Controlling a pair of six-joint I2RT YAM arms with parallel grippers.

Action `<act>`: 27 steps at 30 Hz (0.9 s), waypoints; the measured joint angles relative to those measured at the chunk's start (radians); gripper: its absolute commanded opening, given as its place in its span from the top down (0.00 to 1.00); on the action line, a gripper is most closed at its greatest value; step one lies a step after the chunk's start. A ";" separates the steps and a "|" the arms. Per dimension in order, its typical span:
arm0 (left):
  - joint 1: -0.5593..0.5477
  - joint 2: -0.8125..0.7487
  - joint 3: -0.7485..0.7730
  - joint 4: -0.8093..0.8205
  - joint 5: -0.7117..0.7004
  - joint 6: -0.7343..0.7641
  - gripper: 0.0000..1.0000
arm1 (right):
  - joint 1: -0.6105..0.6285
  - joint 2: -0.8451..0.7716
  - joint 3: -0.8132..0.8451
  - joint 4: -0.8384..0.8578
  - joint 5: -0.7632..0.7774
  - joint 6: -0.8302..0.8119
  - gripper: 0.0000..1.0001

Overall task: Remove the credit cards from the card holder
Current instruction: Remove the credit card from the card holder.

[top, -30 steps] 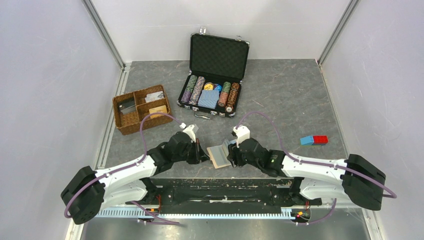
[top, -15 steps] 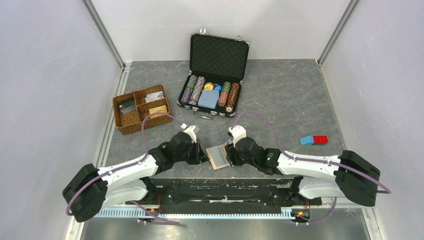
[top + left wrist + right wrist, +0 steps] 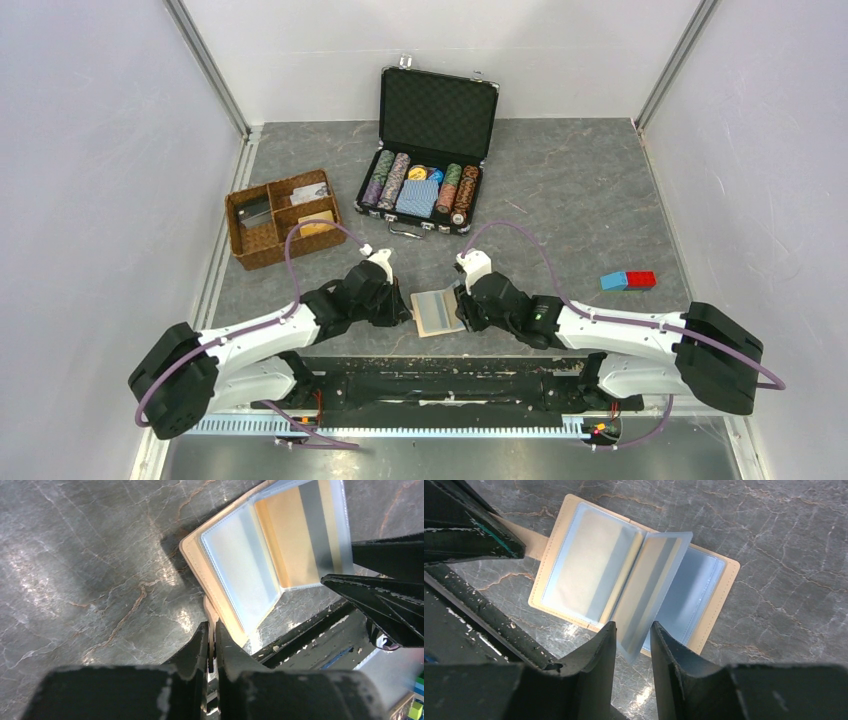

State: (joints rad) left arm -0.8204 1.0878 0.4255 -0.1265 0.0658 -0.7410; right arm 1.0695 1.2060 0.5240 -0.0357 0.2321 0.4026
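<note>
While the card holder [image 3: 437, 312] lies open at six o'clock on the table [image 3: 560, 200], its strap tab [image 3: 210, 611] is pinched by the left gripper [image 3: 212, 630] from nine o'clock, apparently to anchor it. From three o'clock, a clear sleeve [image 3: 664, 570] carrying a gold credit card [image 3: 644, 597] is straddled by the right gripper [image 3: 633, 642], jaws parted; contact cannot be confirmed.

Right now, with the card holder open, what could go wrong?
1. The right tool straddles a raised clear sleeve, open; closing may pinch sleeve and card together, so nothing slides out.
2. The left tool pinches only the thin strap; the card holder could pivot or slip free.
3. It lies near the table edge and might slide off.
</note>
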 measured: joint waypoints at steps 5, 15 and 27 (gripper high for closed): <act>0.000 0.008 0.007 -0.027 -0.014 0.004 0.59 | 0.000 -0.001 0.000 0.028 -0.041 0.005 0.67; 0.000 0.001 0.099 -0.010 -0.003 -0.003 0.41 | 0.000 -0.008 -0.001 0.089 -0.093 0.019 0.68; 0.000 0.162 0.154 0.143 0.043 -0.008 0.43 | 0.000 -0.009 -0.028 0.135 -0.116 0.035 0.78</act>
State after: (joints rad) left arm -0.8204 1.2499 0.5800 0.0162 0.1089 -0.7494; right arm 1.0695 1.1973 0.4961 0.0998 0.1158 0.4374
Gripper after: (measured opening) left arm 0.578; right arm 0.236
